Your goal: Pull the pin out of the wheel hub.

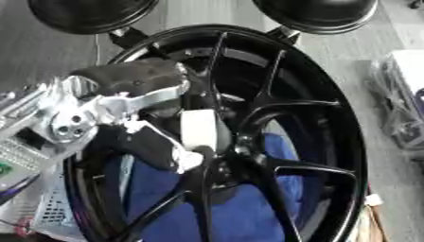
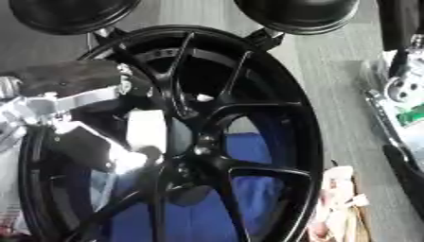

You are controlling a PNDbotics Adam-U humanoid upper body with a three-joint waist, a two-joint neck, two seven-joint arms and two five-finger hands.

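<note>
A large black spoked wheel (image 1: 340,142) lies flat and fills both views. Its hub (image 1: 236,151) sits at the middle, where the spokes meet. My left hand (image 1: 136,78), black with silver joints, reaches in from the left between the spokes. Its fingers and thumb are curled round a white pin (image 1: 198,130) just left of the hub; the pin (image 2: 146,130) also shows in the right eye view. How deep the pin sits is hidden by the hand. Parts of my right arm (image 2: 397,90) show at the right edge, and its hand cannot be made out.
Blue cloth (image 1: 224,208) lies under the lower spokes. Two round black pads (image 1: 91,14) (image 1: 319,14) sit above the rim. A clear bag (image 1: 401,118) lies on the grey floor at the right. Pale scraps (image 2: 335,198) lie by the lower right of the rim.
</note>
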